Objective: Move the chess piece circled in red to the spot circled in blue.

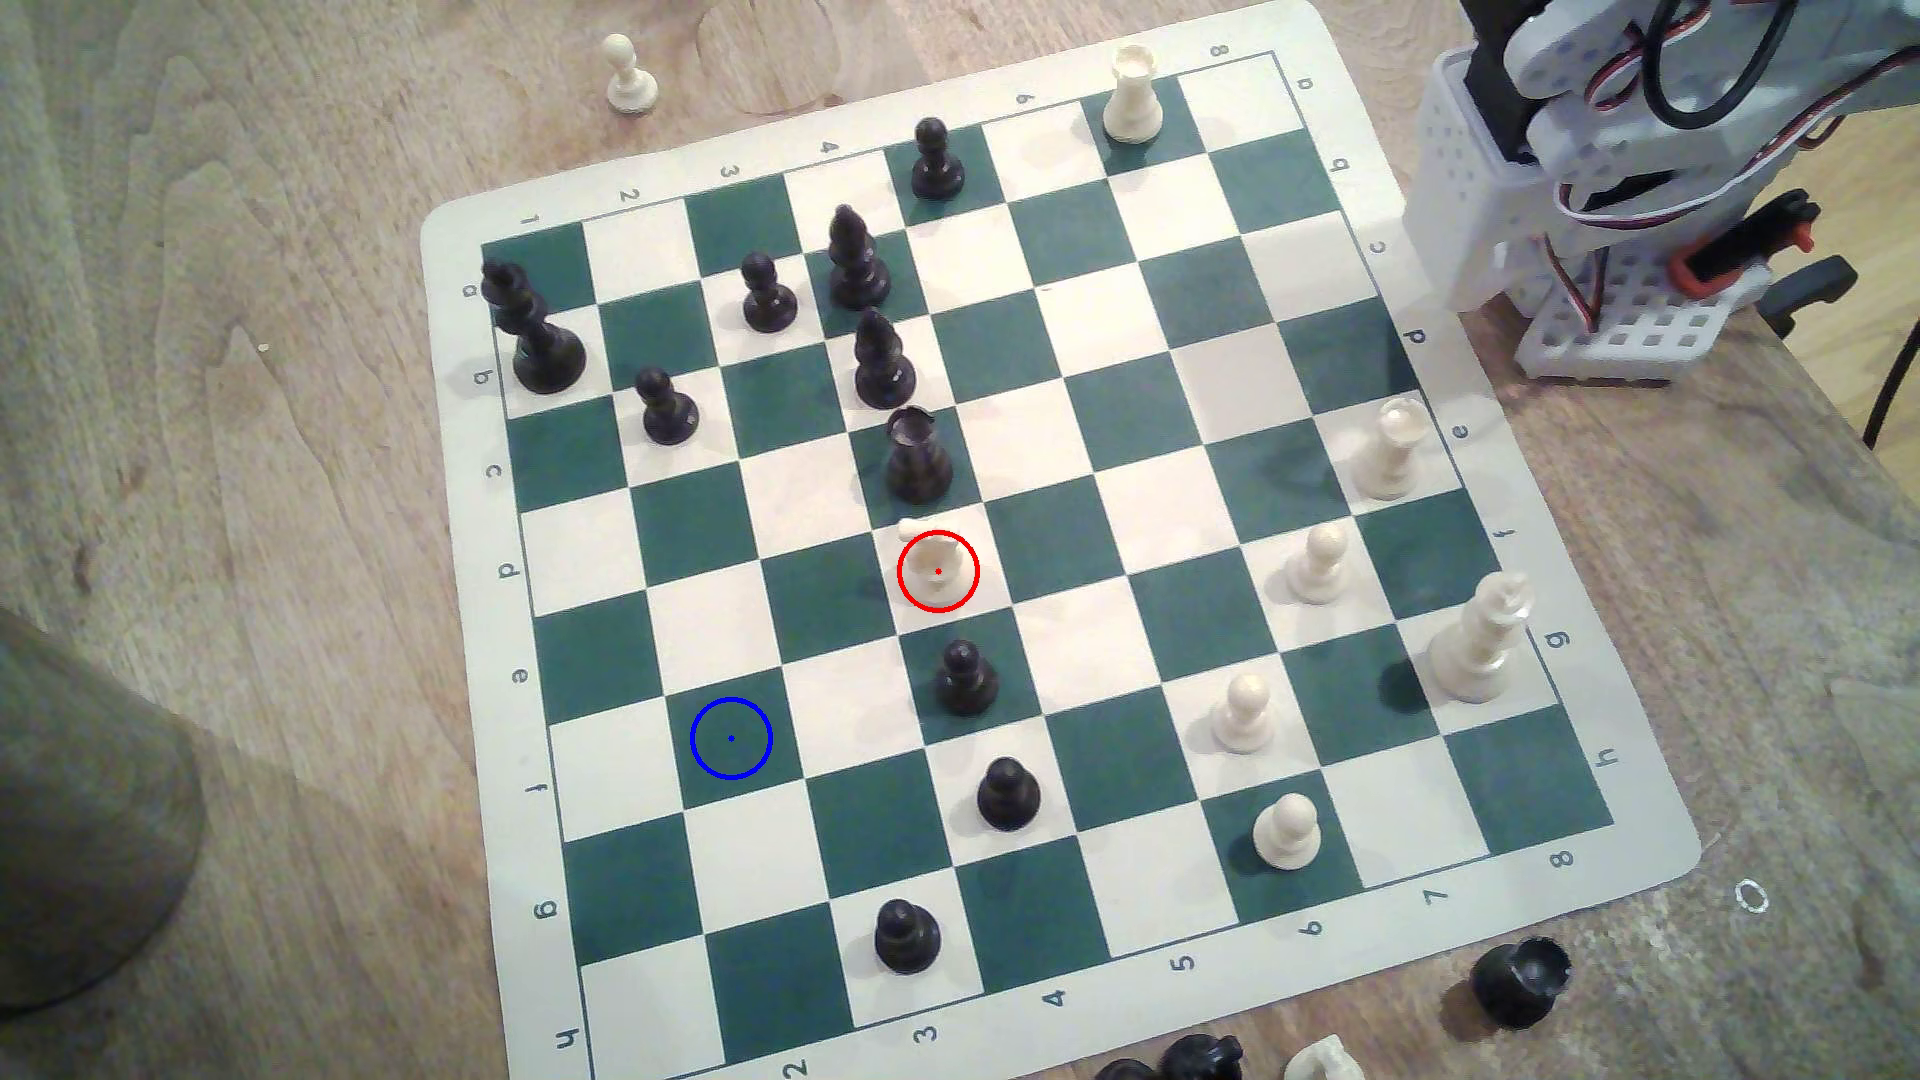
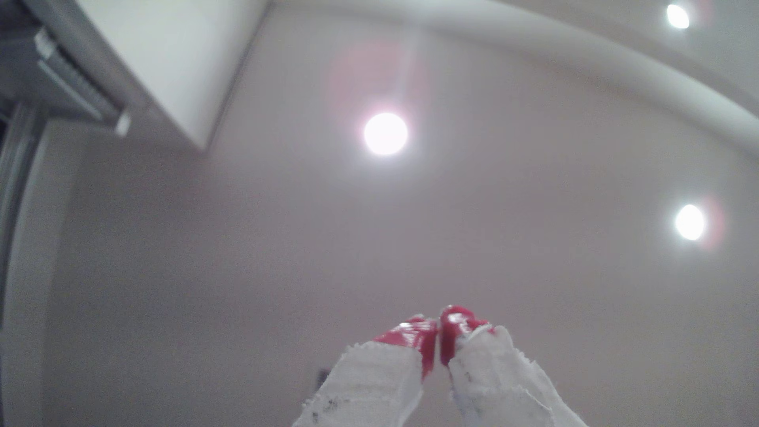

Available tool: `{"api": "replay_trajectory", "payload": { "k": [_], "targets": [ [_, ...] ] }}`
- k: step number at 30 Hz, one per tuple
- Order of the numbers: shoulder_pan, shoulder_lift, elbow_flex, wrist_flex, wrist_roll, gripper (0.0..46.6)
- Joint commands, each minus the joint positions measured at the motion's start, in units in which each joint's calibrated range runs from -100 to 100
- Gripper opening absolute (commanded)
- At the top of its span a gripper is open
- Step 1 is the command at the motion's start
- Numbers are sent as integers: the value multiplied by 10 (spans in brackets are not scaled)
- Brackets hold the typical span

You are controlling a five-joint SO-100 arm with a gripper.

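The chess piece point(image 1: 935, 566), a small cream-white knight ringed in red, stands upright on a white square near the middle of the green-and-white board point(image 1: 1351, 914). The spot point(image 1: 730, 738), a dark green square with a blue ring and dot, lies toward the exterior view's lower left of the knight and is bare. The arm's white base point(image 1: 1579, 239) sits off the board at the exterior view's upper right, far from both. In the wrist view my gripper point(image 2: 438, 328) points up at a ceiling, its red-tipped, white-wrapped fingers point(image 2: 410, 336) pressed together with nothing between them.
A black rook point(image 1: 916, 457) stands just behind the knight and a black pawn point(image 1: 966, 677) just in front. Several black pieces crowd the board's upper left, cream pieces its right side. Loose pieces lie off the board at the lower right point(image 1: 1519, 981). A grey object point(image 1: 73, 810) stands at the left edge.
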Motion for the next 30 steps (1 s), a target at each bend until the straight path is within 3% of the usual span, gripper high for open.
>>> {"api": "replay_trajectory", "payload": {
  "k": [1,13,16,23,30],
  "targets": [
    [7,0,8,15,0,2],
    [7,0,-131,367,-3,2],
    [7,0,-145,386,-3,2],
    [18,1,-229,671,-3,2],
    [29,1,-267,758,0,2]
  ]
}}
